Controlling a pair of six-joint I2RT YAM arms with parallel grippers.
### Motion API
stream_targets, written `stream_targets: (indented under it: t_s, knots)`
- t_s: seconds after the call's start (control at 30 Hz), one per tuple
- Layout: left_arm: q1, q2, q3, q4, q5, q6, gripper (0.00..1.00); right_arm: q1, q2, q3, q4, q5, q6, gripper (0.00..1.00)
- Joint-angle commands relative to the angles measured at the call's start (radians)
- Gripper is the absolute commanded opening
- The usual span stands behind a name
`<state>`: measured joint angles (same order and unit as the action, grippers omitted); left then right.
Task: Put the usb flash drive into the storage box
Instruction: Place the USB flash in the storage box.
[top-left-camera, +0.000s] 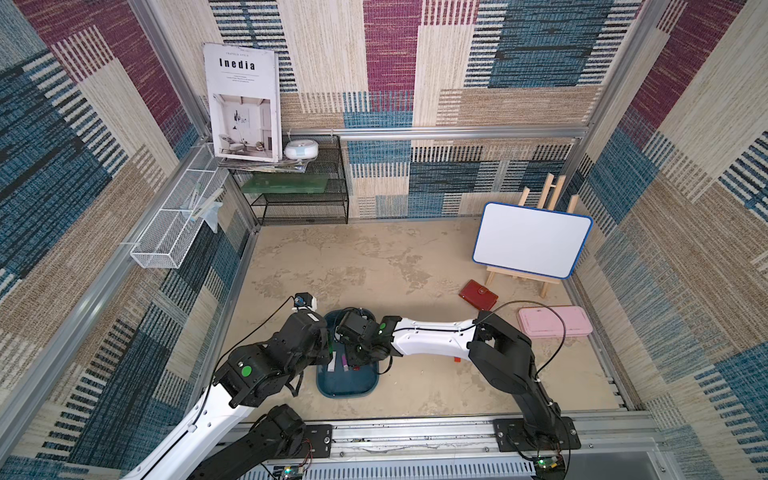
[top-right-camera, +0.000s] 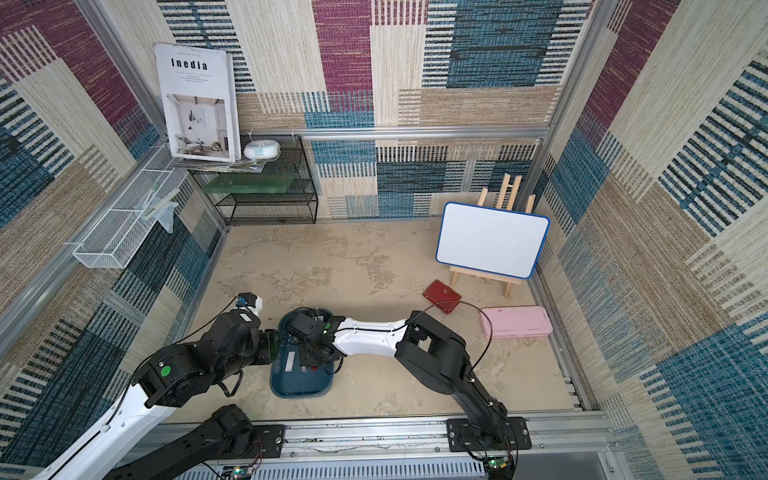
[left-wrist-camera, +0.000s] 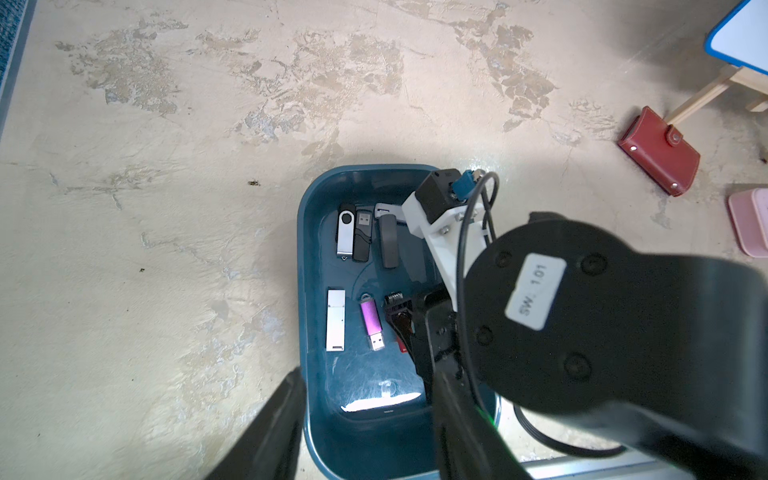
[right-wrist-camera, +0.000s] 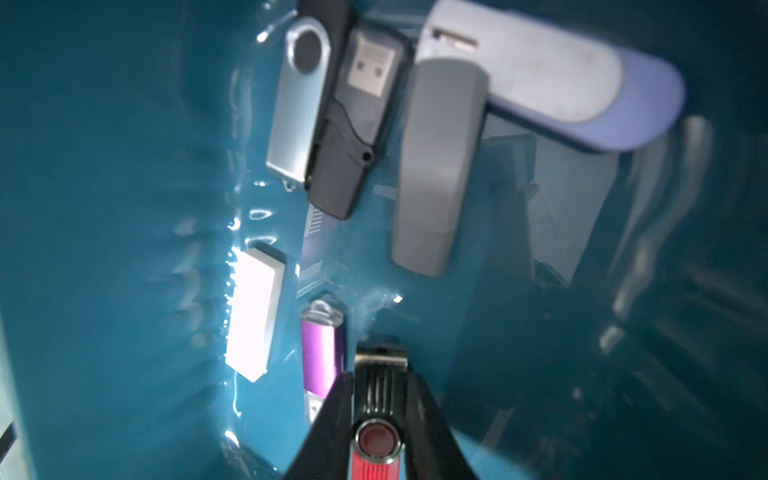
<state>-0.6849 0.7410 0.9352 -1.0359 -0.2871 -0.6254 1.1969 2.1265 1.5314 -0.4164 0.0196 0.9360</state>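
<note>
USB flash drive (right-wrist-camera: 379, 399) is clamped in right jaws in storage box (left-wrist-camera: 302, 257), left jaws apart; sticker (left-wrist-camera: 536, 291) "SW: 101".

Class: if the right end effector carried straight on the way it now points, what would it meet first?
Most likely the floor of the storage box, just past the black and red flash drive that the right end effector grips, beside the purple flash drive. Depth is hard to judge.
</note>
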Motion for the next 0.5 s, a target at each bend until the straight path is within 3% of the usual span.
stream_targets:
  t_s: [0.0, 0.47]
  knots:
    - [0.001, 0.003, 0.001, 0.001, 0.004, -0.001, 0.54, 0.003, 0.004, 0.005, -0.001, 0.005, 0.009, 0.31]
    - [0.001, -0.001, -0.002, 0.001, 0.008, -0.003, 0.55, 0.004, -0.097, 0.001, -0.049, 0.073, -0.027, 0.34]
